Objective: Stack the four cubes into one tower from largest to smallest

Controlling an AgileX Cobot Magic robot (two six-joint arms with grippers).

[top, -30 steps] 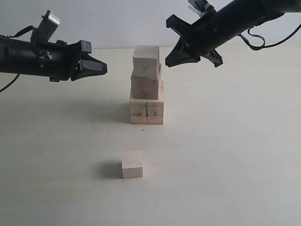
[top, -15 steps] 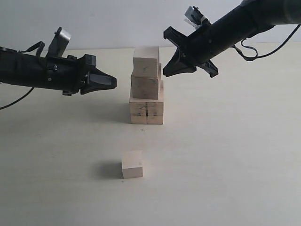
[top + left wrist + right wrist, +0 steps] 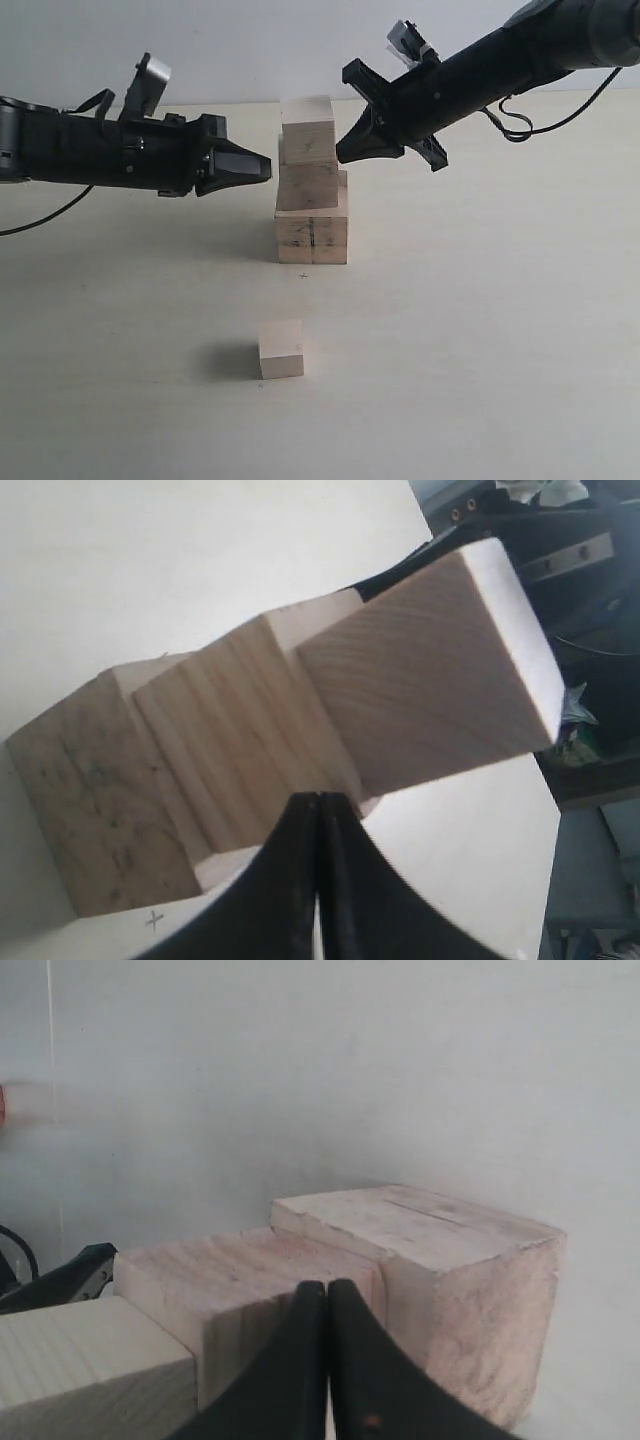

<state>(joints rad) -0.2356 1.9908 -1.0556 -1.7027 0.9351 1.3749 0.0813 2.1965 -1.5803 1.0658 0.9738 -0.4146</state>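
Three cubes are up in the exterior view, says Ana. The tower (image 3: 311,190) stands mid-table, with the largest cube (image 3: 312,238) at its base, the second cube (image 3: 308,186) on that and the third cube (image 3: 308,128) on top. The smallest cube (image 3: 281,349) sits alone on the table (image 3: 480,330), nearer and slightly left.

And the claws? asks Ben.

Ana: The left claw (image 3: 262,166) is pinched to a point, empty, just beside the second cube's left face. The right claw (image 3: 343,152) is closed and empty too, at the right where the third cube meets the second. I judge they are squaring the column.

Ben: The left wrist view?

Ana: Closed fingertips (image 3: 300,825) aim at the second cube. The three layers step sideways, so the faces are not flush.

Ben: The right wrist view?

Ana: Its tips are pressed together, with the same stepped faces ahead. I cannot tell whether either claw touches wood.

Ben: So how is this done well?

Ana: Press slowly from both sides at once, flat on the faces, so no cube twists or slides off. Only then fetch the smallest.
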